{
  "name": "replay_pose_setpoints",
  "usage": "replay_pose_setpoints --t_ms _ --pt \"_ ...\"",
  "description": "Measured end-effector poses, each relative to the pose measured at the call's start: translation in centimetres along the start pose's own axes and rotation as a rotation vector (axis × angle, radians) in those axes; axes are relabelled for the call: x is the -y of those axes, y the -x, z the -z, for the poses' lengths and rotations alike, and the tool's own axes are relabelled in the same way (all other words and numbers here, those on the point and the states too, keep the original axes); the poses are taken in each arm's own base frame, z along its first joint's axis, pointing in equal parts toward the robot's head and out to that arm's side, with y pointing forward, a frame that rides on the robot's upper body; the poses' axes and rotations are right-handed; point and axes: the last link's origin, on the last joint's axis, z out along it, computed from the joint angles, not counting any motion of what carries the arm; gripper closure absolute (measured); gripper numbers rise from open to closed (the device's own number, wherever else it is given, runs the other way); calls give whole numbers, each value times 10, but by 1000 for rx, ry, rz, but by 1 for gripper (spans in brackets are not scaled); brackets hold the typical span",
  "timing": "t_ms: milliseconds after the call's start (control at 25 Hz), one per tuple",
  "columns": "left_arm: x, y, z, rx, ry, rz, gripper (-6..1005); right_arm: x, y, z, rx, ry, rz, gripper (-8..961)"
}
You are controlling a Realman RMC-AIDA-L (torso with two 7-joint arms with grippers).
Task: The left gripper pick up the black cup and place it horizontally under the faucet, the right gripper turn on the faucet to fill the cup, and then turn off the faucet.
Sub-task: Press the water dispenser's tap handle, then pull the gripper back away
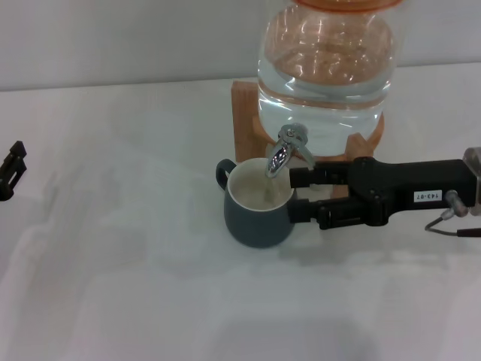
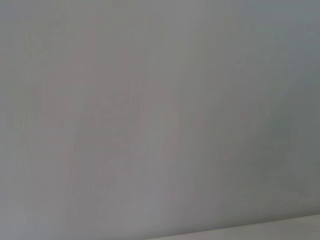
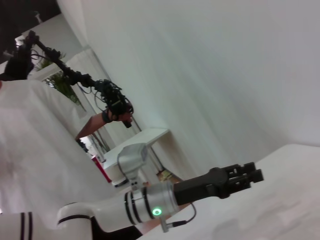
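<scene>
Table [image 1: 128, 286]: white top that fills the head view; the broad stretch on the robot's left of the cup and the whole near edge are open, and the only crowded spot is around the jar.
Water jar [image 1: 327, 56]: large and clear, partly filled with water, seated in a wooden stand [image 1: 248, 113] toward the far side, right of centre.
Right gripper [image 1: 291, 197]: black claw reaching in from the right edge; its fingers are spread, one lying just below the spigot, the other alongside the cup's right wall. Whether they touch the cup cannot be told.
Black cup [image 1: 255, 222]: upright on the table just before the stand, directly under the faucet, with its loop handle toward the robot's left. Pale inside; whether water is in it cannot be told.
Faucet [image 1: 285, 150]: chrome spigot jutting from the jar's lower front, its spout over the cup's mouth.
Left gripper [image 1: 10, 171]: at the far left edge, well apart from the cup; the right wrist view shows its fingers [image 3: 250, 176] close together, gripping nothing.
</scene>
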Motion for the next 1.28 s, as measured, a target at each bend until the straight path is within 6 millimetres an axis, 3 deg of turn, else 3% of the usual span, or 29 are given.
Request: replay_pose_setpoints --t_ms 520,1280 --pt "0 0 0 1 -1 0 471 7 2 -2 -3 -38 10 112" --pt "-1 -1 0 -4 5 11 470 13 9 14 2 -90 33 112"
